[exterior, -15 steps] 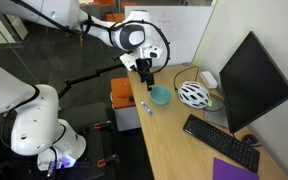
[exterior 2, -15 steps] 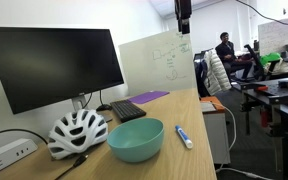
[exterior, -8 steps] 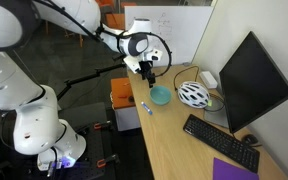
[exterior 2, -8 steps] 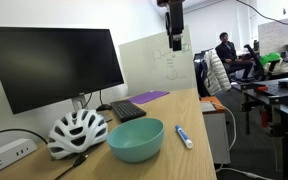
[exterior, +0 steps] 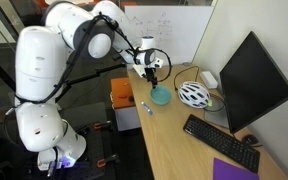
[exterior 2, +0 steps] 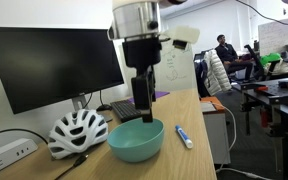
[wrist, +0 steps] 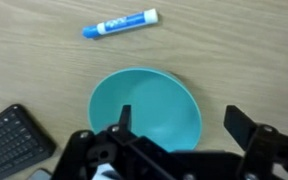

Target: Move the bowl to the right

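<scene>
Gripper (exterior 2: 142,116): fingers spread apart, low over the bowl (exterior 2: 136,142)
Marker (exterior 2: 182,136): on the table (exterior 2: 189,163), right of the bowl
Helmet (exterior 2: 77,130): left of bowl

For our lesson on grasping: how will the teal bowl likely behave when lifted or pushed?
The bowl looks rigid and probably light, being small and empty. Its smooth surface may slip in the claw. Low and wide, it should slide rather than tip.

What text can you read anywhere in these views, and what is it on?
No text can be read in any view.
Marker: printed label, too blurred to read.
Whiteboard: handwriting, too small to read.
Keyboard: key legends, too blurred to read.
</scene>
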Tool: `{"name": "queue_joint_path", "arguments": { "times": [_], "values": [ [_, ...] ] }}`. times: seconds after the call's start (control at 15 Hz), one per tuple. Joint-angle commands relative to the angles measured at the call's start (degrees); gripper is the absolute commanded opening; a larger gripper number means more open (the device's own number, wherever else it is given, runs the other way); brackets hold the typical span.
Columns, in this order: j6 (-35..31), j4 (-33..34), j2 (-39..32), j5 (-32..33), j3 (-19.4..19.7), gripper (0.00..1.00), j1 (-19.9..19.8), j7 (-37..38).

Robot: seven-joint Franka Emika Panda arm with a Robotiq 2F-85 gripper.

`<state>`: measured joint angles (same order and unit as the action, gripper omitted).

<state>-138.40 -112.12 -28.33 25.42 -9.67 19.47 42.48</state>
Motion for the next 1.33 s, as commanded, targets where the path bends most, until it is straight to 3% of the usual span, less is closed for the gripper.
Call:
{"name": "queue_joint_path", "arguments": {
  "times": [0.0, 0.4, 0.53, 0.87, 1.2, 1.27],
  "values": [
    [3.0, 11.9, -10.4, -4.3, 3.0, 1.00, 4.5, -2.5],
    [6.6, 26.1, -21.4, -9.9, 7.3, 0.97, 8.2, -4.3],
    [9.7, 28.9, -23.0, -10.6, 8.2, 0.73, 8.4, -5.0],
    [11.5, 31.8, -25.3, -11.3, 8.1, 0.35, 7.5, -8.2],
    [11.8, 31.0, -24.9, -11.0, 9.1, 0.00, 8.1, -7.6],
    [12.1, 30.7, -24.3, -10.7, 9.4, 0.00, 8.4, -7.2]
  ]
}}
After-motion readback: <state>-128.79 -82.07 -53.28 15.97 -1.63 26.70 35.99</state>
